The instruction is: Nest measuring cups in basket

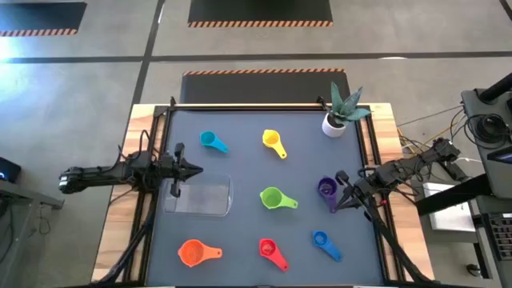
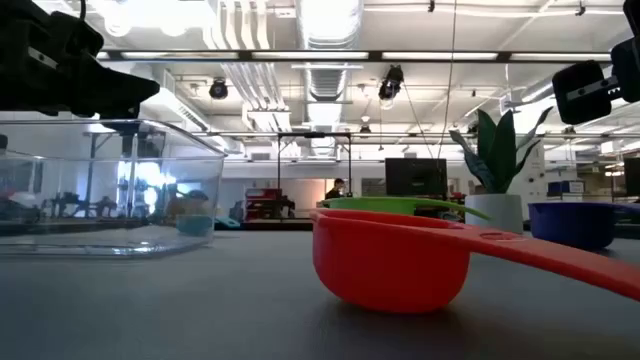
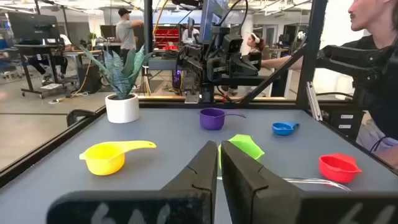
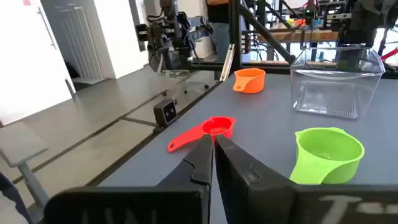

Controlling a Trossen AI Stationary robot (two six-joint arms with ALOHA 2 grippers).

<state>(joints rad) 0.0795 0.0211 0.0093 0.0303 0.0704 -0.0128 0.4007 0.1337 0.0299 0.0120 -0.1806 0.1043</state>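
Observation:
Seven measuring cups lie apart on the dark mat, each on its base: cyan [image 1: 212, 142], yellow [image 1: 274, 142], green [image 1: 276, 198], purple [image 1: 326, 190], orange [image 1: 194, 253], red [image 1: 270, 250] and blue [image 1: 324, 242]. The clear basket [image 1: 200, 196] stands empty at the mat's left. My left gripper [image 1: 198, 169] hovers shut just over the basket's far edge, pointing toward the table's right. My right gripper [image 1: 337, 207] is shut beside the purple cup, raised off the mat. In its wrist view, the right gripper [image 4: 213, 152] points toward the red cup [image 4: 208, 130].
A white pot with a spiky green plant [image 1: 340, 112] stands at the mat's far right corner. Black frame rails [image 1: 152, 200] run along both sides of the mat. People [image 3: 373, 56] stand beyond the table's right side.

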